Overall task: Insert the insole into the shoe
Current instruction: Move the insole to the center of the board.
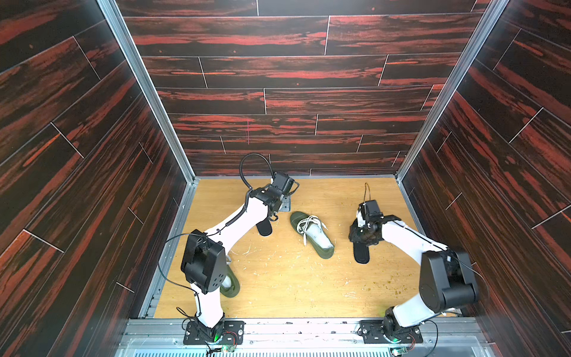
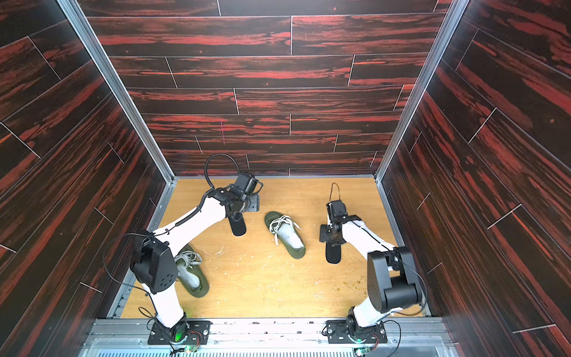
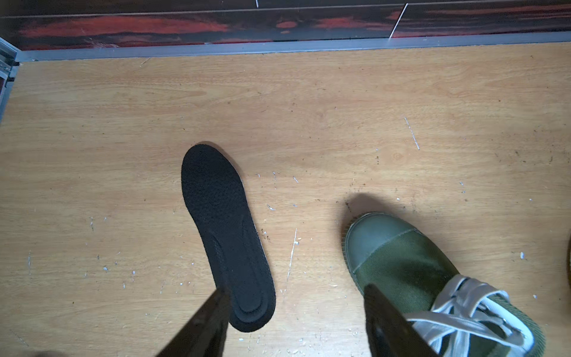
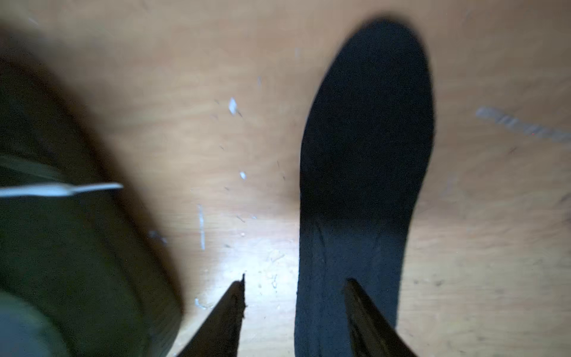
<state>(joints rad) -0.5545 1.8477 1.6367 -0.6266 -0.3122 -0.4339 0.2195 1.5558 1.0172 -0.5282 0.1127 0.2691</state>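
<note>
A green canvas shoe point(image 1: 312, 235) point(image 2: 285, 235) with loose white laces lies mid-floor, its opening showing a pale lining. One black insole point(image 3: 225, 235) point(image 1: 264, 229) lies flat to its left. My left gripper point(image 3: 296, 293) hangs open above that insole's heel end, with the shoe's toe point(image 3: 386, 244) beside it. Another black insole point(image 4: 367, 154) point(image 1: 361, 252) lies flat to the shoe's right. My right gripper point(image 4: 295, 284) is open low over it, one finger above the insole and the other above bare wood. The shoe point(image 4: 61, 247) is blurred at the side of the right wrist view.
A second green shoe point(image 2: 190, 273) lies near the left arm's base, partly hidden by that arm in a top view point(image 1: 231, 286). A small grey metal plate point(image 1: 285, 204) is part of the left gripper. Dark walls enclose three sides.
</note>
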